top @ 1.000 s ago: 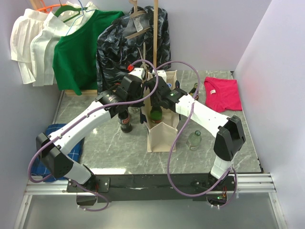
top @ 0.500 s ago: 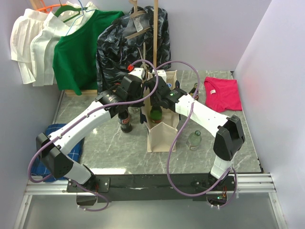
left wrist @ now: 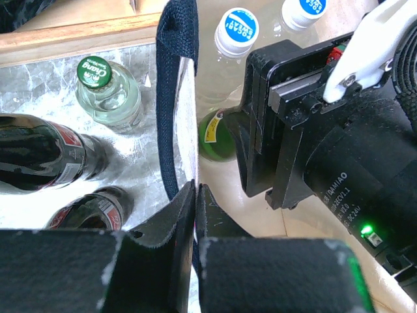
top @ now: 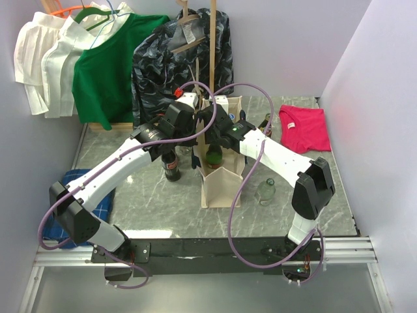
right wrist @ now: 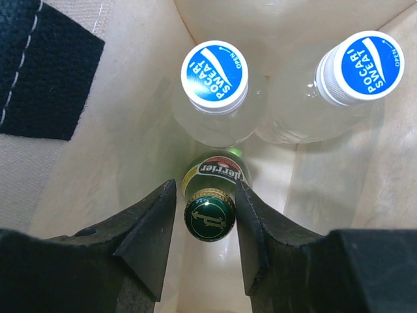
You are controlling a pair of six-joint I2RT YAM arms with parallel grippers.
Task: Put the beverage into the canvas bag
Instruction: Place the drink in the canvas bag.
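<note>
- Cream canvas bag (top: pixel 220 186) stands upright on the marble table (top: pixel 156 205) between the two hands, with its mouth facing up so bottles can be lowered in from above.
- The left gripper (left wrist: pixel 196 195) has its fingers pressed together on the bag's side wall, and the navy handle (left wrist: pixel 176 72) loops up just beyond its fingertips. This pinch most likely keeps the mouth spread and stops the tall, soft bag from tipping while the other hand works inside.
- The right gripper (right wrist: pixel 205 189) reaches down into the bag. The beverage, a green glass bottle (right wrist: pixel 210 219), stands upright directly between its fingers, well below the rim.
- Its jaws are parted slightly wider than the bottle's cap, and a sliver of canvas shows between the cap and one finger. The hand therefore seems to have hold of nothing. The bottle looks to be resting on the bag's floor, though its base is hidden.
- Just beyond the right fingertips, two blue-capped bottles (right wrist: pixel 214 74) stand side by side against the far wall. The green bottle sits in the free space nearer the hand, probably the only room left.
- On the outer side of the left hand, outside the bag, a clear bottle with a green cap (left wrist: pixel 104 88) and two dark bottles (left wrist: pixel 39 153) stand on the table.
- The placement looks nearly done. The right hand would need to rise straight up so that it does not catch the cap.
</note>
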